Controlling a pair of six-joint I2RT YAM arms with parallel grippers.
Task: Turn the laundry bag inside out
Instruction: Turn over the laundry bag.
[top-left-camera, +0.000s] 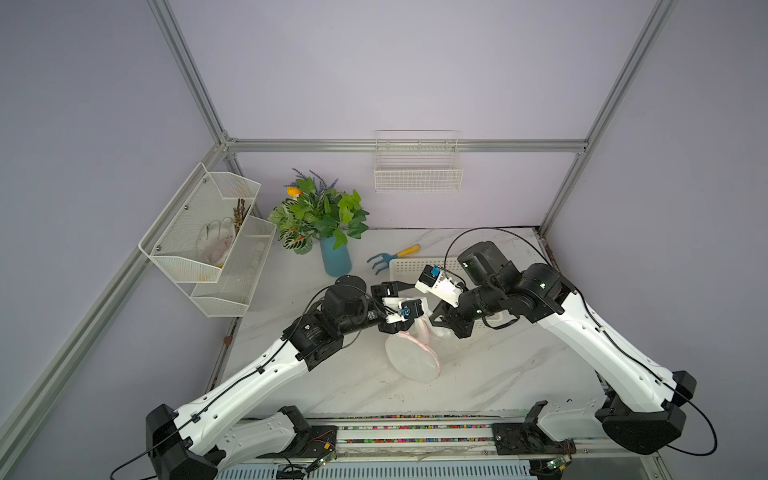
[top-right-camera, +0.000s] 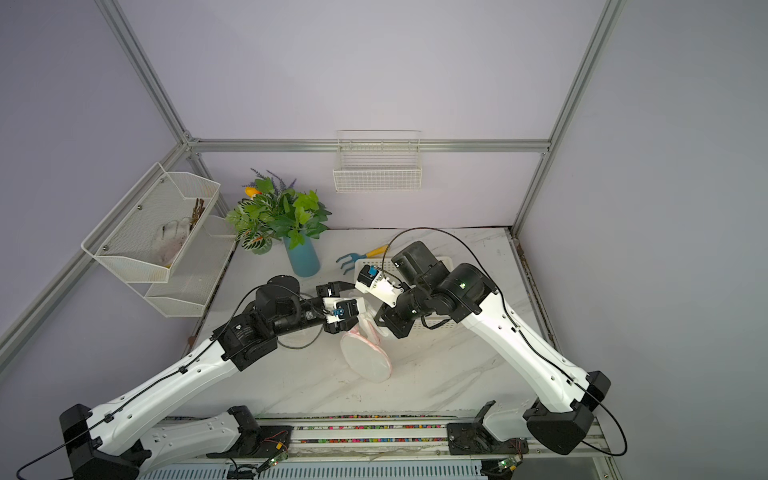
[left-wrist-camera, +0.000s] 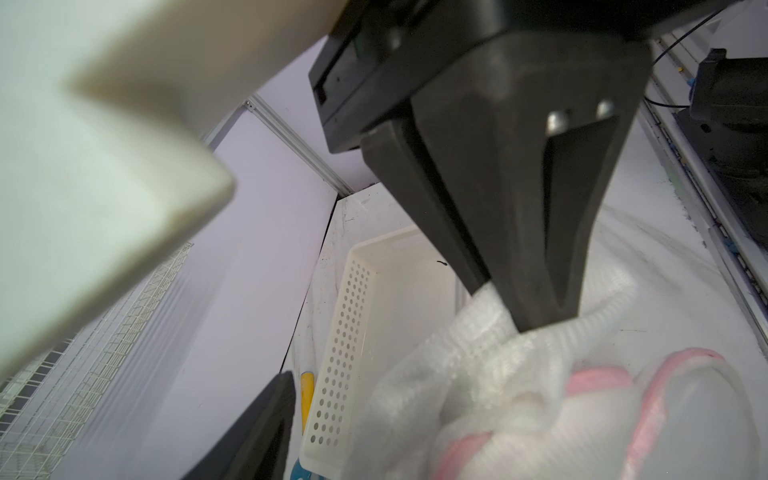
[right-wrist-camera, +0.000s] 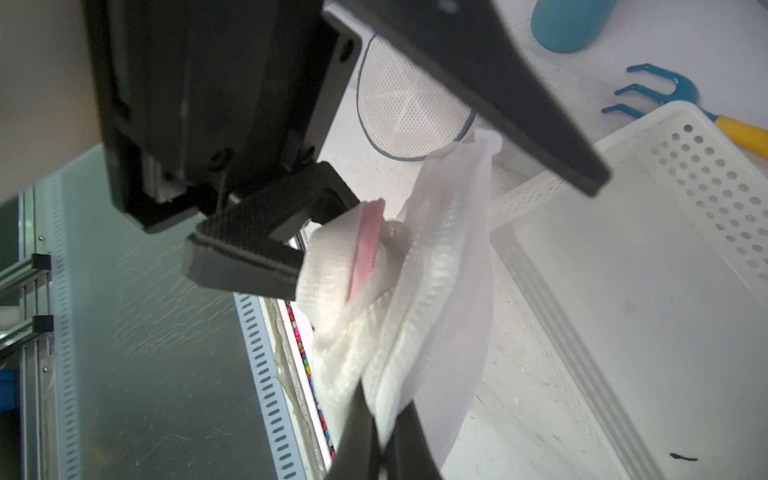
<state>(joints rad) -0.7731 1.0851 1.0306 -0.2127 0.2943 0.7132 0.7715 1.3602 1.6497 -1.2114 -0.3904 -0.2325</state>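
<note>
- Marble tabletop (top-left-camera: 498, 374): 2 arms reach in from near edge, meeting over middle.
- White perforated basket (top-left-camera: 405, 268): far side of tabletop, behind arms.
- Laundry bag (top-left-camera: 411, 359): white mesh with pink trim, mid-tabletop. Round end rests on surface, upper part bunched and lifted between hands.
- Right hand (left-wrist-camera: 536, 316): fingers pinched tight on fold of white mesh, holding it up.
- Left hand (right-wrist-camera: 446, 228): jaws spread wide. 1 finger (right-wrist-camera: 249, 257) against pink-trimmed fold, other above bag, contact unclear.

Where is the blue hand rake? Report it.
In both top views the hand rake lies toward the back centre, between the blue vase and the white tray.
</note>
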